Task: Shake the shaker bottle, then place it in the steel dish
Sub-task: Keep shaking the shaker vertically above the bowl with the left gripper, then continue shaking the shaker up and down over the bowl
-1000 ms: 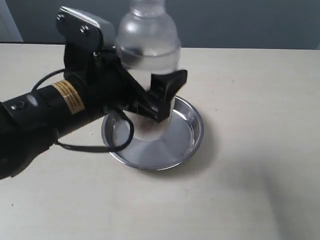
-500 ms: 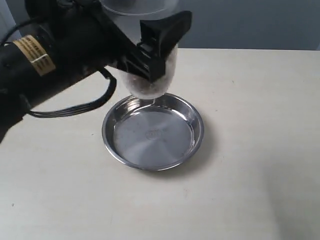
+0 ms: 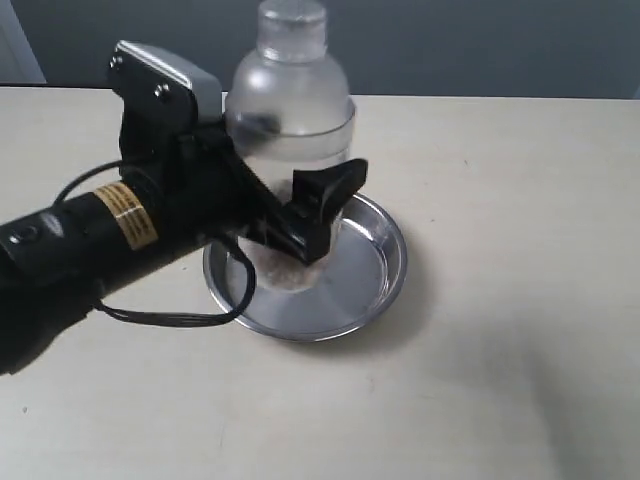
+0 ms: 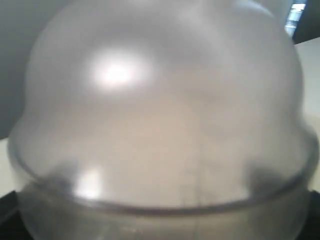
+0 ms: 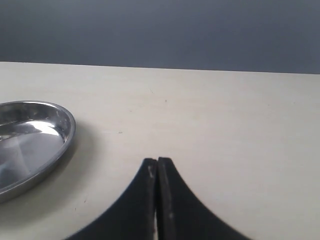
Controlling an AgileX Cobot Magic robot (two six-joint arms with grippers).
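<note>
Shaker bottle [image 3: 290, 110] is upright over the steel dish [image 3: 385, 262], pinched by the left tool [image 3: 297, 218]; right tool [image 5: 157, 170] is pressed together.

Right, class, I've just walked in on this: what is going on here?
The left pincer grips the shaker bottle upright, its base over the steel dish. Whether it touches the dish cannot be told. Granules lie at its bottom. The right pincer is shut and empty, over the table beside the dish.
</note>
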